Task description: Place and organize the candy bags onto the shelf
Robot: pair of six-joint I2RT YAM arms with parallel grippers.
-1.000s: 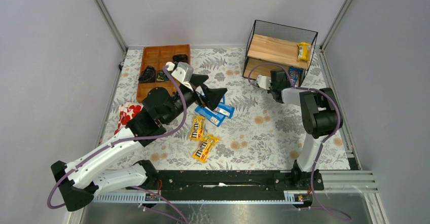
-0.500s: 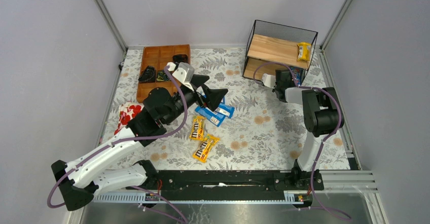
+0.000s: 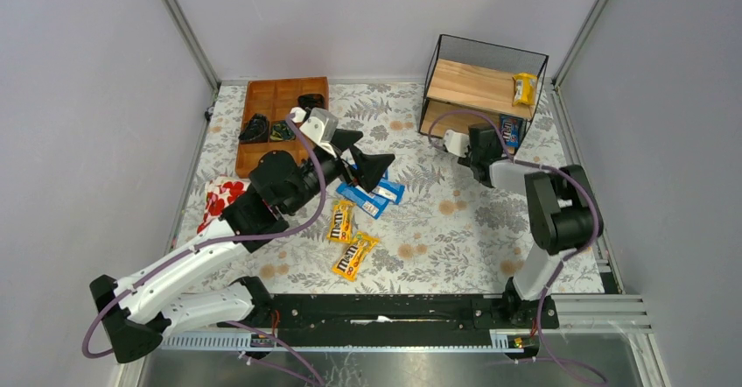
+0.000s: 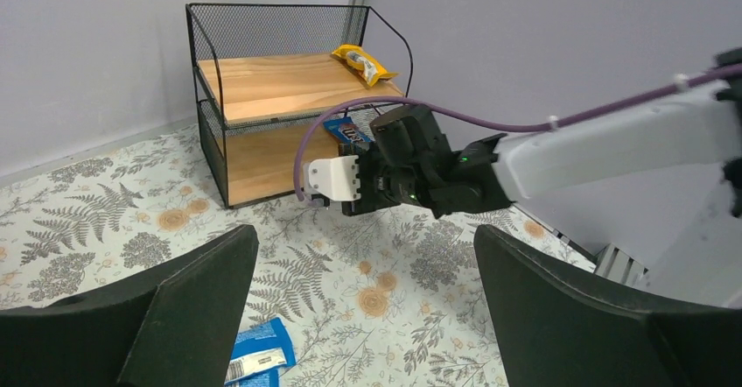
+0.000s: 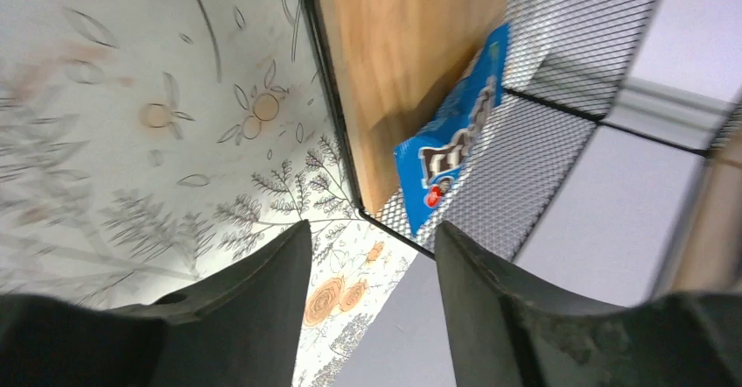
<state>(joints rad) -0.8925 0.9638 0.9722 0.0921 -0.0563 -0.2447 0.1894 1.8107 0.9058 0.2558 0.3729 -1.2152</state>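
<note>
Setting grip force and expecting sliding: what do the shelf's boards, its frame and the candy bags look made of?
Shelf boards: light wood, matte, grain visible. Shelf frame: black wire mesh, probably coated metal. Blue candy bag on the lower board: thin glossy printed film, likely plastic. Yellow candy bag on the top board: the same crinkled, shiny film.

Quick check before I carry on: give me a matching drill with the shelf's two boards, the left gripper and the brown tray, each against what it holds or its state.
Things:
1. upper board
2. lower board
3. left gripper
4. brown tray

States:
a. holds small dark items
b. open, nothing between the fingers
c. bears one blue candy bag
d. bears one yellow candy bag

Pairs: 1-d, 2-c, 3-b, 4-a
</note>
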